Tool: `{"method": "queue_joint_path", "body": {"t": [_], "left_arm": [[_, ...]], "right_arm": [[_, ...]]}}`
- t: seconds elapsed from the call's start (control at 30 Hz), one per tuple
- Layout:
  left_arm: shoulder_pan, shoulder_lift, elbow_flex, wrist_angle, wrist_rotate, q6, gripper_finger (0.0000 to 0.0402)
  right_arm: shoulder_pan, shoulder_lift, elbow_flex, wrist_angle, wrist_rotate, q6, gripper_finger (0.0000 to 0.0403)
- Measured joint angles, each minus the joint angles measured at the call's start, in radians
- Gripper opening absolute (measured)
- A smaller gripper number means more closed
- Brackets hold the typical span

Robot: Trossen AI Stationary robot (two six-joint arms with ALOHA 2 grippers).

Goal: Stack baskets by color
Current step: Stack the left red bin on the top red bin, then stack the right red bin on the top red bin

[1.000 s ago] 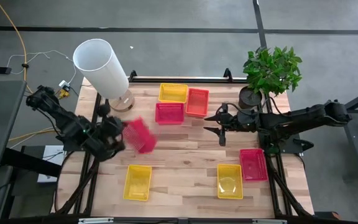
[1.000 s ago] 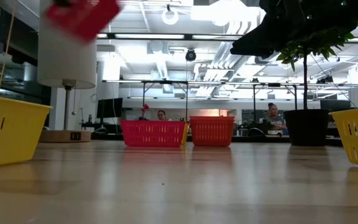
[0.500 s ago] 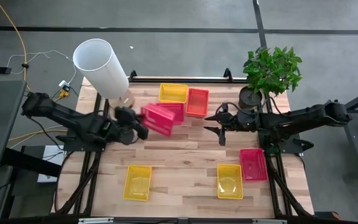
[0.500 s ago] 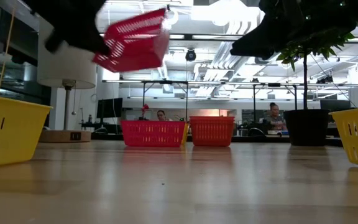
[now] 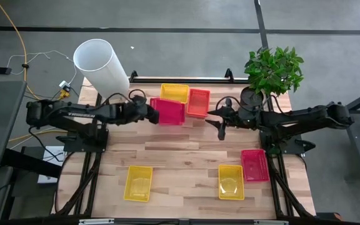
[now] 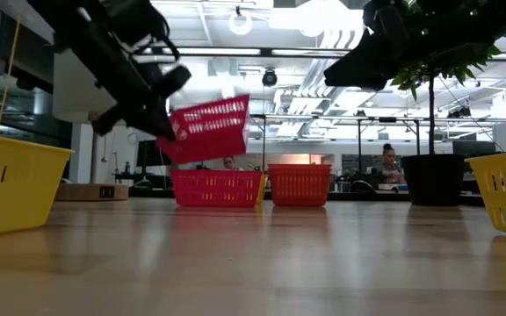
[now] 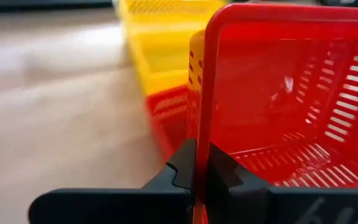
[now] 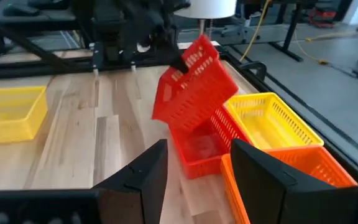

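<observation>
My left gripper [image 5: 151, 112] is shut on a pink-red basket [image 5: 170, 111] and holds it tilted just above a second pink-red basket [image 6: 216, 188] that stands on the table at the far middle. A yellow basket [image 5: 174, 92] and an orange basket [image 5: 199, 102] stand right beside that one. My right gripper [image 5: 220, 119] hovers open to the right of the group, with nothing between its fingers. In the right wrist view the held basket [image 8: 191, 87] hangs slanted over the standing one [image 8: 204, 146]. My left gripper pinches the rim of the basket's left wall [image 7: 202, 124] between its two fingers, one finger outside the wall and one inside. The fingers come from the table's left, slanting down. The basket is clear of the table and tilted, its open side up, over the standing pink-red basket.
Near the front edge lie a yellow basket [image 5: 138, 183], another yellow basket [image 5: 230, 181] and a pink-red basket [image 5: 255, 165]. A big white cylinder [image 5: 102, 65] stands at the far left and a potted plant [image 5: 270, 72] at the far right. Bare wood lies in the table's middle.
My left gripper has swung with the pink-red basket from the left middle of the table toward the far edge and the right, sinking and rolling as it went. The basket has come down from high up on edge to just above the standing pink-red basket.
</observation>
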Motion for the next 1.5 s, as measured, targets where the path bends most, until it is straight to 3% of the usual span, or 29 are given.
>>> {"method": "queue_joint_path", "body": {"t": [0.37, 1.0, 1.2, 1.5], "left_arm": [[-0.006, 0.122, 0.000, 0.082, 0.083, -0.026, 0.0000], [-0.008, 0.113, 0.001, 0.043, 0.194, 0.061, 0.0006], [-0.008, 0.113, 0.001, 0.044, 0.221, 0.122, 0.0040], [-0.008, 0.073, 0.069, 0.015, 0.226, 0.253, 0.0131]], "right_arm": [[-0.006, 0.000, 0.000, -0.064, 0.002, 0.045, 0.0162], [-0.006, 0.000, 0.000, -0.085, 0.002, 0.053, 0.0162], [-0.006, 0.000, 0.000, -0.085, 0.002, 0.052, 0.0162], [-0.006, 0.000, 0.000, -0.085, 0.002, 0.053, 0.0162]]}}
